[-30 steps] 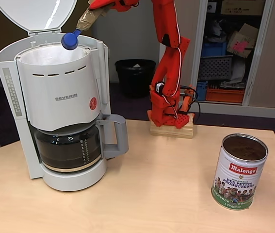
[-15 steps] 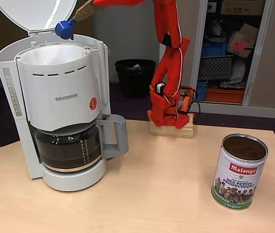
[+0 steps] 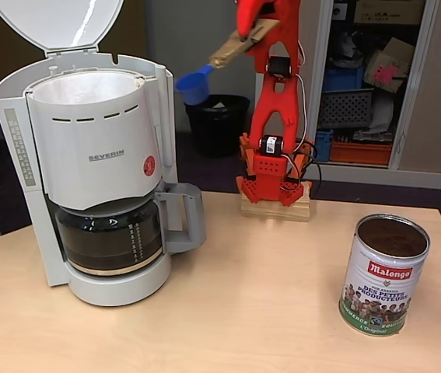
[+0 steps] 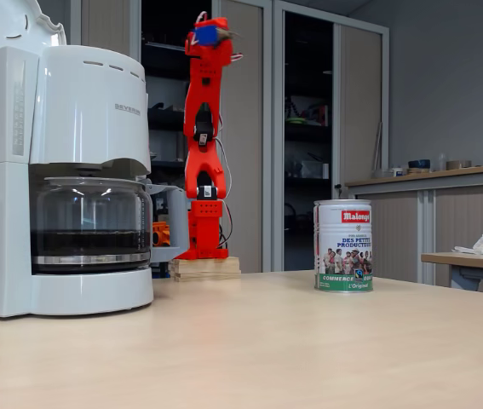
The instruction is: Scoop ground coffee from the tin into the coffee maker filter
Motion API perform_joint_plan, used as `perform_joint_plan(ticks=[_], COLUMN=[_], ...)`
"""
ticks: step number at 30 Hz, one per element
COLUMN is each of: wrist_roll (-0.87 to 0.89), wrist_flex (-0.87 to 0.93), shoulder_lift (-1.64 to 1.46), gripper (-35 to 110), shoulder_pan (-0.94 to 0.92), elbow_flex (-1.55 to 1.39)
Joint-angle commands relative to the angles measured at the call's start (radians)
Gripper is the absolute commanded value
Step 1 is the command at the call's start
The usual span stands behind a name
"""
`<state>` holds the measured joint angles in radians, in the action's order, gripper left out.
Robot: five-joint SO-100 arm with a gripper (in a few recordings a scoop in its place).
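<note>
My red arm stands upright behind the table. Its gripper (image 3: 250, 22) is shut on the tape-wrapped handle of a blue scoop (image 3: 194, 84), which hangs in the air to the right of the white coffee maker (image 3: 88, 155), its bowl facing left. In the other fixed view the scoop (image 4: 207, 34) shows at the arm's top. The coffee maker's lid is up and the white paper coffee maker filter (image 3: 80, 87) lines its basket. The tin (image 3: 383, 272) stands open at the table's right with dark ground coffee (image 3: 391, 235) inside; the tin (image 4: 343, 247) also stands right of the arm.
A glass carafe (image 3: 111, 237) with dark liquid sits under the basket. The arm's base is fixed on a wooden block (image 3: 276, 206) at the table's back edge. A black waste bin (image 3: 216, 120) stands on the floor behind. Bare tabletop lies between coffee maker and tin.
The scoop has swung from above the filter basket to the right and lower, away from the coffee maker. The arm has drawn back to upright.
</note>
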<state>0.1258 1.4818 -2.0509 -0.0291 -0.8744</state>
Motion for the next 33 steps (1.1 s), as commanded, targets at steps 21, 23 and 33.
perform_joint_plan(ticks=[21, 23, 33], wrist_roll=[0.060, 0.084, 0.272], wrist_flex=[-0.028, -0.049, -0.150], shoulder_lift=[-0.337, -0.348, -0.360], gripper=[0, 0, 0], shoulder_pan=[0.779, 0.802, 0.894], elbow_flex=[-0.703, -0.744, -0.897])
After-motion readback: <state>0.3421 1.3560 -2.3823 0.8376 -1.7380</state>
